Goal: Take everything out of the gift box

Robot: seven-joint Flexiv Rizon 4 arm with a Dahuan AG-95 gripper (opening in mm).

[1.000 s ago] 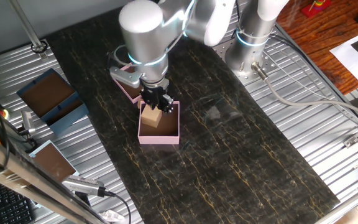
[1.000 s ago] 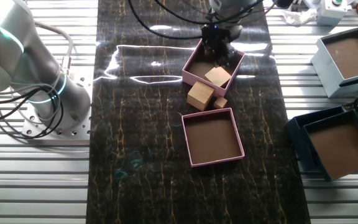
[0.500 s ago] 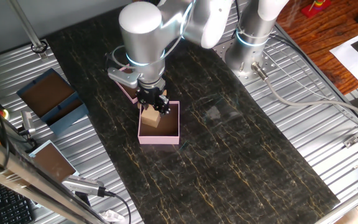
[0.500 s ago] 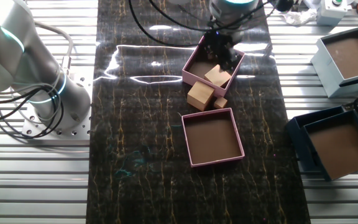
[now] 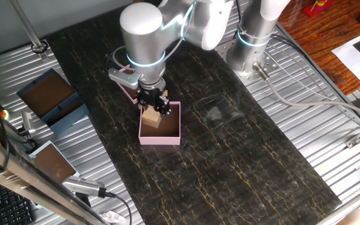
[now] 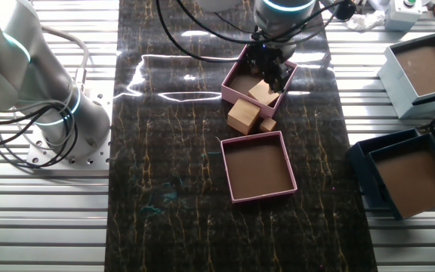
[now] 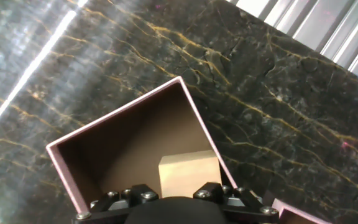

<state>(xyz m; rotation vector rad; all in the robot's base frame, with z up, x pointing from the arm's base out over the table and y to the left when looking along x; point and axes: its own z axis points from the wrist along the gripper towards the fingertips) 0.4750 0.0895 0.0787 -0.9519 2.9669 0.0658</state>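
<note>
the pink gift box [image 5: 160, 128] sits near the middle of the dark worktop [image 5: 242, 150] in one fixed view, and near the top middle of the frame in the other fixed view [image 6: 258, 81]. the claw [image 5: 154, 104] hangs over the box's upper left corner, right above a wooden block [image 5: 150, 117] that leans on the box wall. in the hand view the block [image 7: 188, 173] sits low in the frame, by the box's right wall [image 7: 199, 132], just in front of the claw. the claw looks like it is on the block, but the fingertips are hidden, so i cannot tell if it is squeezing. in the other fixed view a second block [image 6: 243, 117] and a tiny block [image 6: 268, 125] lie on the worktop just below the box, next to a shallow pink tray [image 6: 258, 167].
</note>
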